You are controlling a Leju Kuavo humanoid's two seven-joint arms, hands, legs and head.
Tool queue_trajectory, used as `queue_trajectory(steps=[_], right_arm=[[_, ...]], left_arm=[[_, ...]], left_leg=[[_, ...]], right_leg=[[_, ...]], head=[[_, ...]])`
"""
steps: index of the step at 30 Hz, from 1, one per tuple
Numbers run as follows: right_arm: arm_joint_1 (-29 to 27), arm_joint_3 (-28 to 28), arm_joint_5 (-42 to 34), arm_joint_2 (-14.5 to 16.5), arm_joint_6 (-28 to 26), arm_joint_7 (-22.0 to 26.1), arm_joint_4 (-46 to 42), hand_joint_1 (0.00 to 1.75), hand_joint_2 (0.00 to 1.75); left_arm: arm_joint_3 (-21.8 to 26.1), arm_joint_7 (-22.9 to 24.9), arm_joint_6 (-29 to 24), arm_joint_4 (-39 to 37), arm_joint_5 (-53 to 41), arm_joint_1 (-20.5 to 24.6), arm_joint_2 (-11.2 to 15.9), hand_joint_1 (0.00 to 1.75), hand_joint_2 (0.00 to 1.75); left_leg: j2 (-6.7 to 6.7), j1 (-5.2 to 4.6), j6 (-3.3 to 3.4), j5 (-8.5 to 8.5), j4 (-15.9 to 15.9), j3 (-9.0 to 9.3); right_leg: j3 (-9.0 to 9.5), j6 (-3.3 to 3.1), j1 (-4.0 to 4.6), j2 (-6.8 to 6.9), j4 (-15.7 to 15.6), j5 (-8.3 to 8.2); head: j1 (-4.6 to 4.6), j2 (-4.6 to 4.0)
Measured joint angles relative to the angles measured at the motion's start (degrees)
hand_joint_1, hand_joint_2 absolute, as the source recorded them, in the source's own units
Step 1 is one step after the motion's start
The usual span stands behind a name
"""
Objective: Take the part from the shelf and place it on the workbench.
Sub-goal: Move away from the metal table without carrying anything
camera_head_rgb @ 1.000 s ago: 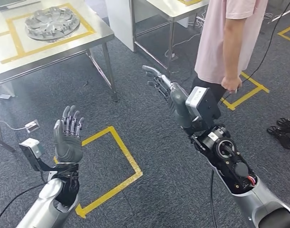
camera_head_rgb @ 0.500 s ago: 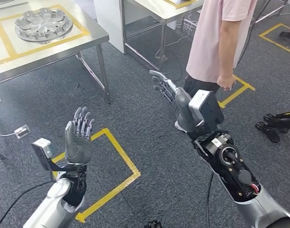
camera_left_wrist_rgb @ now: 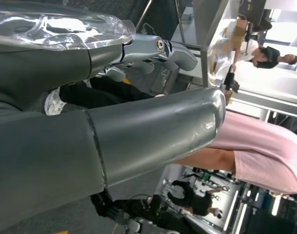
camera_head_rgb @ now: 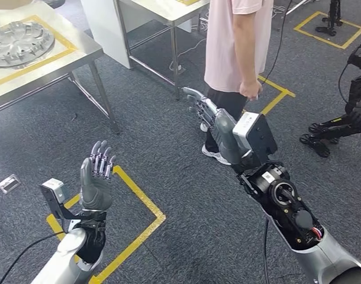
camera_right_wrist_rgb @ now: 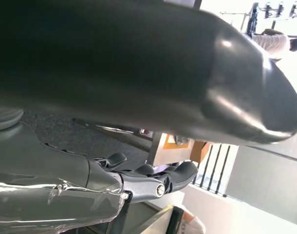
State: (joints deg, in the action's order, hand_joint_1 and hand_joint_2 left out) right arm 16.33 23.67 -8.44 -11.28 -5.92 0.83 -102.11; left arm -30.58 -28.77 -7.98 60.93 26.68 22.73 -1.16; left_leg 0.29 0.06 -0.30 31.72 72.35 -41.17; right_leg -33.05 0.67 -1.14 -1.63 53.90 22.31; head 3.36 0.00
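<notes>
We see the left hand [camera_head_rgb: 96, 180] at about 7 o'clock in the head view, raised upright with its palm toward the middle of the scene, fingers extended and slightly apart, holding nothing. The right hand [camera_head_rgb: 208, 114] reaches forward near the centre, fingers stretched out toward 11 o'clock and spread, also holding nothing; the wrist camera box [camera_head_rgb: 254, 134] sits just behind it on the silver arm. The part [camera_head_rgb: 19, 42], a round silver wheel-cover-like disc, lies flat on the worktop [camera_head_rgb: 76, 52] at 10 o'clock, inside a yellow tape outline [camera_head_rgb: 35, 61], well apart from both hands. A person in a pink shirt [camera_head_rgb: 225, 35] stands at 12 to 1 o'clock, just beyond the right hand, one arm hanging with the hand [camera_head_rgb: 250, 89] near hip level. A yellow tape square [camera_head_rgb: 138, 195] marks the grey carpet [camera_head_rgb: 170, 177] beside the left hand. A second metal table [camera_head_rgb: 170, 12] stands at 12 o'clock. Dark equipment [camera_head_rgb: 344, 112] rests on the floor at 3 o'clock. In the left wrist view we see the thick grey thumb [camera_left_wrist_rgb: 154, 126] straight out with the darker fingers [camera_left_wrist_rgb: 158, 51] extended beside it; the right wrist view shows the same open posture.
</notes>
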Motion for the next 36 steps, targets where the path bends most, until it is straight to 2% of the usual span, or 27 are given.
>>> queue_trajectory(steps=[1, 3, 5, 6, 8, 10, 11, 13, 14, 15, 16, 17, 19, 20, 21, 23, 25, 27, 29, 30, 31, 32, 34, 35, 36], right_arm=[[0.02, 0.07, -0.02, 0.00, 0.10, 0.01, 0.00, 0.00, 0.00], [0.19, 0.25, -0.21, 0.00, 0.52, 0.03, 0.01, 0.00, 0.00], [0.57, 0.39, -0.45, 0.00, 1.03, 0.12, 0.01, 0.00, 0.00], [0.81, 0.46, -0.56, 0.00, 1.29, 0.18, 0.02, 0.00, 0.00], [1.25, 0.59, -0.84, 0.00, 1.65, 0.26, 0.10, 0.00, 0.00], [1.66, 0.79, -1.07, -0.02, 1.93, 0.30, 0.19, 0.00, 0.00], [1.89, 0.86, -1.13, -0.04, 2.01, 0.30, 0.24, 0.00, 0.00], [2.29, 0.97, -1.31, -0.10, 2.11, 0.27, 0.37, 0.00, 0.00], [2.37, 1.05, -1.39, -0.12, 2.11, 0.24, 0.45, 0.00, 0.00], [2.39, 1.16, -1.45, -0.13, 2.13, 0.21, 0.53, 0.00, 0.00], [2.40, 1.26, -1.46, -0.13, 2.14, 0.19, 0.57, 0.00, 0.00], [2.46, 1.32, -1.46, -0.13, 2.15, 0.17, 0.60, 0.00, 0.00], [2.81, 1.38, -1.63, -0.13, 2.22, 0.17, 0.62, 0.00, 0.00], [3.10, 1.44, -1.84, -0.13, 2.27, 0.17, 0.63, 0.00, 0.00], [3.36, 1.52, -2.07, -0.13, 2.33, 0.17, 0.68, 0.00, 0.00], [3.71, 1.69, -2.42, -0.13, 2.58, 0.20, 0.83, 0.00, 0.00], [4.09, 1.91, -2.62, -0.13, 2.94, 0.32, 1.01, 0.00, 0.00], [4.71, 2.19, -2.90, -0.13, 3.27, 0.49, 1.26, 0.00, 0.00], [5.09, 2.40, -3.20, -0.13, 3.52, 0.61, 1.68, 0.00, 0.00], [5.12, 2.49, -3.32, -0.13, 3.66, 0.68, 1.91, 0.00, 0.00], [5.13, 2.59, -3.40, -0.13, 3.84, 0.79, 2.14, 0.00, 0.00], [5.15, 2.69, -3.45, -0.13, 4.03, 0.91, 2.32, 0.00, 0.00], [5.33, 2.89, -3.49, -0.12, 4.37, 1.16, 2.68, 0.00, 0.00], [5.49, 2.96, -3.51, -0.11, 4.51, 1.26, 2.86, 0.00, 0.00], [5.67, 3.03, -3.51, -0.11, 4.65, 1.37, 3.05, 0.00, 0.00]], left_arm=[[0.00, 0.10, -0.23, -0.06, -0.03, -0.10, 0.09, 0.00, 0.00], [0.00, 0.48, -1.01, -0.08, -0.09, -0.19, 0.22, 0.00, 0.00], [0.00, 0.89, -1.89, 0.03, -0.08, -0.41, 0.34, 0.00, 0.00], [0.00, 1.05, -2.26, 0.15, -0.06, -0.64, 0.42, 0.00, 0.00], [0.00, 1.19, -2.60, 0.46, -0.01, -1.09, 0.56, 0.00, 0.00], [0.00, 1.31, -2.66, 0.77, 0.03, -1.32, 0.58, 0.00, 0.00], [0.00, 1.35, -2.66, 0.89, 0.04, -1.41, 0.57, 0.00, 0.00], [0.00, 1.39, -2.64, 1.03, 0.10, -1.82, 0.56, 0.00, 0.00], [0.00, 1.38, -2.62, 1.04, 0.12, -2.09, 0.57, 0.00, 0.00], [0.00, 1.35, -2.63, 1.04, 0.12, -2.32, 0.58, 0.00, 0.00], [0.00, 1.30, -2.66, 1.04, 0.10, -2.47, 0.58, 0.00, 0.00], [0.00, 1.24, -2.77, 1.07, 0.08, -2.53, 0.57, 0.00, 0.00], [0.00, 1.08, -3.11, 1.24, 0.10, -2.55, 0.54, 0.00, 0.00], [0.00, 1.00, -3.27, 1.34, 0.13, -2.58, 0.54, 0.00, 0.00], [0.00, 0.91, -3.41, 1.42, 0.15, -2.64, 0.56, 0.00, 0.00], [0.00, 0.70, -3.73, 1.48, 0.21, -2.79, 0.61, 0.00, 0.00], [0.00, 0.41, -4.00, 1.58, 0.32, -2.80, 0.66, 0.00, 0.00], [0.01, 0.19, -4.20, 1.73, 0.41, -2.81, 0.74, 0.00, 0.00], [0.01, 0.14, -4.45, 1.78, 0.43, -3.11, 0.90, 0.00, 0.00], [0.00, 0.15, -4.64, 1.79, 0.42, -3.29, 0.99, 0.00, 0.00], [0.00, 0.18, -4.83, 1.83, 0.42, -3.43, 1.08, 0.00, 0.00], [0.01, 0.21, -5.03, 1.89, 0.41, -3.50, 1.15, 0.00, 0.00], [0.02, 0.22, -5.38, 2.11, 0.40, -3.54, 1.27, 0.00, 0.00], [0.02, 0.22, -5.48, 2.23, 0.39, -3.57, 1.33, 0.00, 0.00], [0.02, 0.21, -5.57, 2.33, 0.37, -3.64, 1.39, 0.00, 0.00]], left_leg=[[-0.03, 0.23, -0.17, -1.19, -1.19, 0.50], [-0.79, 0.76, -0.39, -5.30, -9.21, 4.41], [-1.89, 0.97, -0.23, -7.74, -15.92, 7.66], [-2.14, 0.92, 0.03, -7.98, -17.16, 8.22], [-1.54, 0.72, 0.86, -8.03, -17.34, 8.21], [-0.90, 0.75, 1.71, -8.27, -17.69, 8.35], [-0.55, 0.83, 2.05, -8.41, -17.89, 8.41], [0.10, 0.70, 2.42, -8.44, -17.96, 8.44], [0.48, 0.59, 2.48, -8.42, -17.94, 8.44], [0.88, 0.45, 2.54, -8.38, -17.92, 8.46], [1.27, 0.31, 2.58, -8.33, -17.89, 8.49], [1.65, 0.20, 2.58, -8.24, -17.86, 8.58], [2.35, -0.07, 2.37, -8.01, -17.73, 8.76], [2.74, -0.23, 2.20, -7.90, -17.66, 8.80], [3.14, -0.37, 2.00, -7.83, -17.62, 8.82], [4.12, -0.51, 1.56, -7.76, -17.72, 8.93], [3.51, -0.38, 0.91, -6.76, -16.60, 8.68], [1.37, -0.17, 0.35, -3.55, -11.03, 6.18], [0.23, -0.07, 0.09, -0.10, -2.93, 2.13], [0.10, -0.04, 0.02, 0.44, -0.48, 0.77], [0.03, 0.03, 0.01, -0.22, -0.33, 0.51], [-0.14, 0.12, 0.05, -1.90, -2.56, 1.43], [-1.73, 0.43, 0.19, -6.13, -11.18, 5.40], [-2.49, 0.52, 0.31, -7.44, -14.60, 6.94], [-3.01, 0.56, 0.44, -8.06, -16.61, 7.82]], right_leg=[[-0.03, 0.07, -0.12, -0.48, 0.04, -0.03], [-0.06, 0.44, -0.40, -1.44, 0.23, -0.03], [-0.34, 1.16, -0.43, -2.34, 0.57, 0.04], [-0.48, 1.59, -0.41, -2.69, 0.64, 0.03], [-0.62, 2.46, -0.51, -3.22, 0.50, -0.08], [-1.31, 2.99, -0.61, -2.27, 2.01, 0.96], [-2.37, 3.13, -0.60, -1.32, 4.46, 2.39], [-5.92, 3.27, -0.53, 0.52, 12.51, 6.41], [-7.55, 3.34, -0.50, 0.88, 16.13, 7.83], [-8.39, 3.34, -0.47, 1.03, 18.05, 8.23], [-8.08, 3.23, -0.40, 1.10, 17.56, 7.49], [-6.59, 3.01, -0.30, 1.29, 14.73, 5.80], [-2.18, 2.23, 0.30, 2.92, 6.24, 2.22], [-0.63, 1.76, 0.66, 3.68, 3.07, 1.24], [0.12, 1.34, 0.97, 4.16, 1.34, 0.92], [0.11, 0.66, 1.08, 3.40, 0.76, 0.91], [0.22, 0.01, 0.73, 2.37, 0.40, 0.58], [0.25, -0.51, 0.43, 1.49, 0.15, 0.26], [0.03, -0.71, 0.40, 0.53, 0.15, 0.14], [-0.05, -0.73, 0.39, -0.01, 0.16, 0.12], [-0.09, -0.72, 0.37, -0.62, 0.18, 0.09], [-0.09, -0.69, 0.33, -1.23, 0.24, 0.08], [-0.20, -0.42, 0.27, -2.41, 0.53, 0.13], [-0.37, -0.18, 0.29, -2.96, 0.72, 0.14], [-0.58, 0.12, 0.30, -3.44, 0.84, 0.13]], head=[[-0.07, 0.00], [-0.22, 0.00], [-0.33, 0.00], [-0.28, 0.00], [-0.12, 0.00], [0.08, 0.00], [0.33, 0.00], [1.02, 0.00], [1.30, 0.00], [1.51, 0.00], [1.62, 0.00], [1.73, 0.00], [1.82, 0.00], [1.83, 0.00], [1.75, 0.00], [1.47, 0.00], [1.08, 0.00], [0.50, 0.00], [0.05, 0.00], [-0.05, 0.00], [-0.11, 0.00], [-0.16, 0.00], [-0.26, 0.00], [-0.28, 0.00], [-0.29, 0.00]])
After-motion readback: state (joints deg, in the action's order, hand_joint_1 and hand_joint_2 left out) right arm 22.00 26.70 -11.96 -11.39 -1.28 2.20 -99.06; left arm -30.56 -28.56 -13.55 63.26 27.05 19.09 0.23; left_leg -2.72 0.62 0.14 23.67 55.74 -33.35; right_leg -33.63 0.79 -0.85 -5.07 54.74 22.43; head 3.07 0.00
